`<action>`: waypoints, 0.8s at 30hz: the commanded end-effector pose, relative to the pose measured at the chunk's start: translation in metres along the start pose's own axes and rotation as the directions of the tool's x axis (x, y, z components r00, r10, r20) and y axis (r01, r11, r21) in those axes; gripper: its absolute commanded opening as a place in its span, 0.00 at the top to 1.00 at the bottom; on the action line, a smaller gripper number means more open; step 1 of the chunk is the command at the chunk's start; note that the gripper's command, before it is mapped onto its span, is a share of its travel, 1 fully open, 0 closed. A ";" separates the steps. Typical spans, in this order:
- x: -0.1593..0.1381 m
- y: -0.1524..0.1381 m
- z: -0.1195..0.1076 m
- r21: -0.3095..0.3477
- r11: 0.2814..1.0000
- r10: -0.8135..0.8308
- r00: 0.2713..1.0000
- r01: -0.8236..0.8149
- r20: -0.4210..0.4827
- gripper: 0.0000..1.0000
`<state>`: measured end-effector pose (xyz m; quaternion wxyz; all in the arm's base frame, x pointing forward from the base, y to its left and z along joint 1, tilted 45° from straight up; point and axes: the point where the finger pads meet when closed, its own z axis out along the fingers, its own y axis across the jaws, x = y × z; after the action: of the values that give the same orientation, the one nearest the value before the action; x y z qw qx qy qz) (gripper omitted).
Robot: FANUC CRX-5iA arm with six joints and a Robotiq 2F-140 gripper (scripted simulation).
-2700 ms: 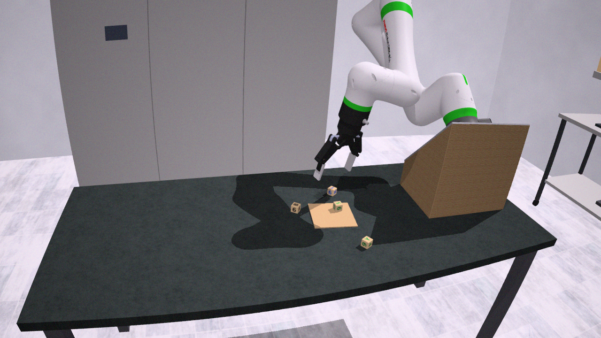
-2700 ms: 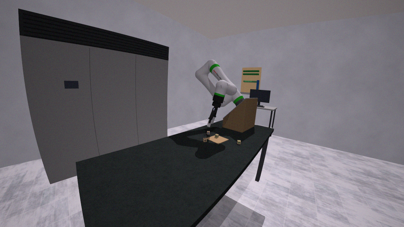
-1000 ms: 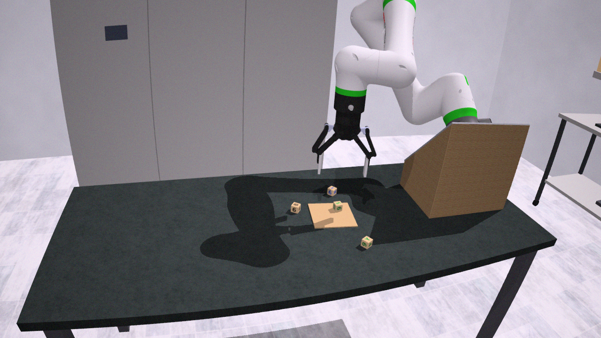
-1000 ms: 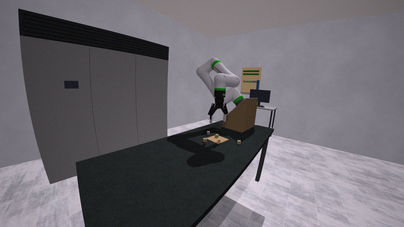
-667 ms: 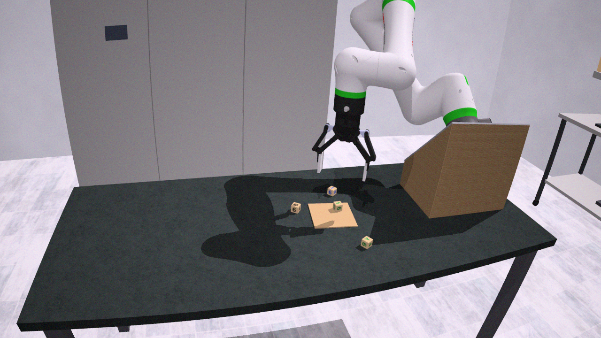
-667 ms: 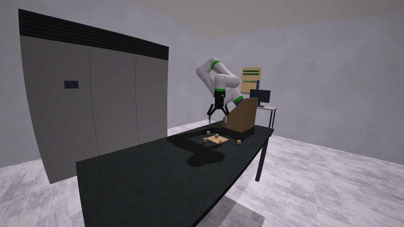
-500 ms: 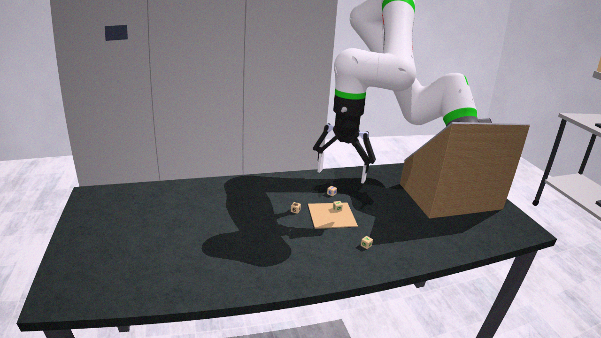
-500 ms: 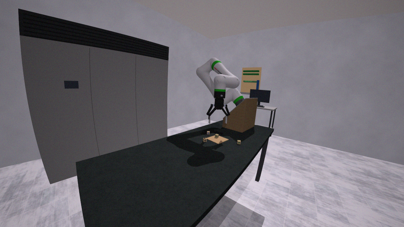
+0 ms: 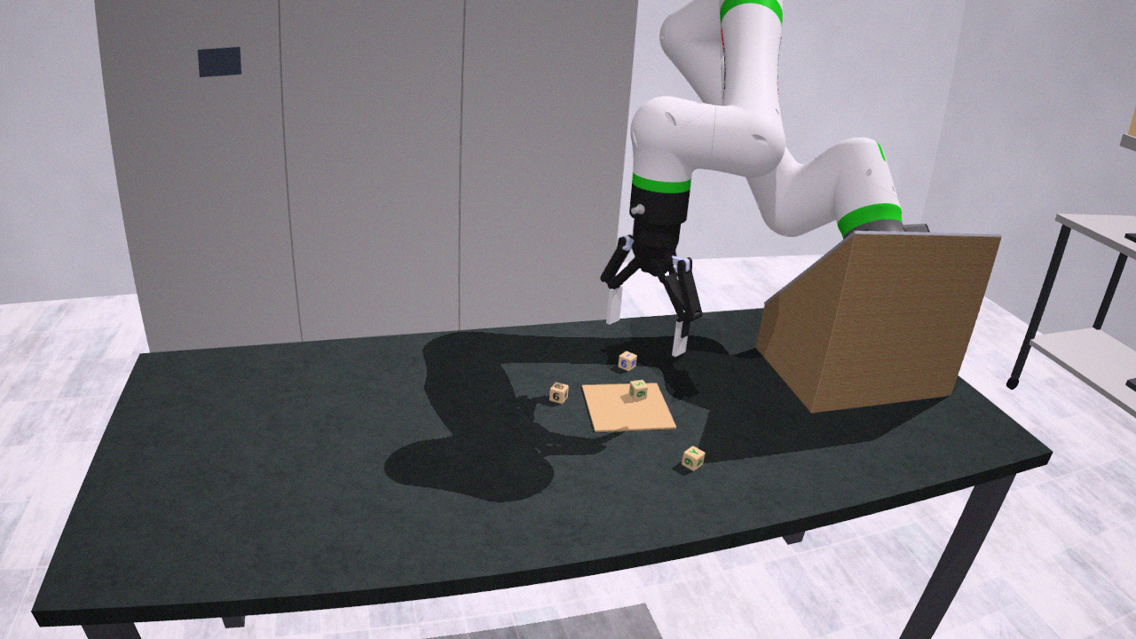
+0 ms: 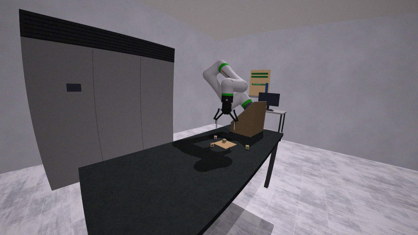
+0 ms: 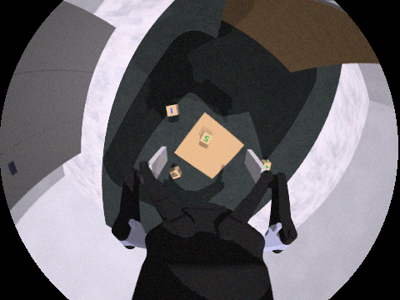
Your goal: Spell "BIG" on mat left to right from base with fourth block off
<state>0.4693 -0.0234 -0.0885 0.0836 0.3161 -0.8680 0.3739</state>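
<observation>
A tan mat [image 9: 628, 406] lies flat on the dark table. One block with a green letter [image 9: 638, 388] sits on the mat near its far right corner; it also shows in the wrist view [image 11: 206, 138]. A block with a blue letter [image 9: 627, 360] lies off the mat behind it. A block with a dark letter [image 9: 559, 391] lies off the mat to the left. A block with a green letter [image 9: 693, 456] lies off the mat at the front right. My gripper [image 9: 644, 327] is open and empty, hanging high above the table behind the mat.
A large brown slanted box [image 9: 875, 315] stands on the table to the right of the mat, by the arm's base. A grey cabinet wall [image 9: 365, 159] stands behind the table. A side shelf [image 9: 1096, 302] is at the far right.
</observation>
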 end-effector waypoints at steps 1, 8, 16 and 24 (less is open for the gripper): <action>0.000 0.000 0.003 0.008 0.990 0.138 0.990 -0.138 0.006 0.00; 0.000 0.000 0.006 0.007 0.957 0.291 0.957 -0.291 0.007 0.00; 0.000 0.000 0.010 0.005 0.897 0.441 0.897 -0.441 0.008 0.00; 0.000 0.000 0.010 0.005 0.897 0.442 0.897 -0.442 0.008 0.63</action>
<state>0.4701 -0.0301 -0.0955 -0.0066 0.1128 -0.9160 0.3850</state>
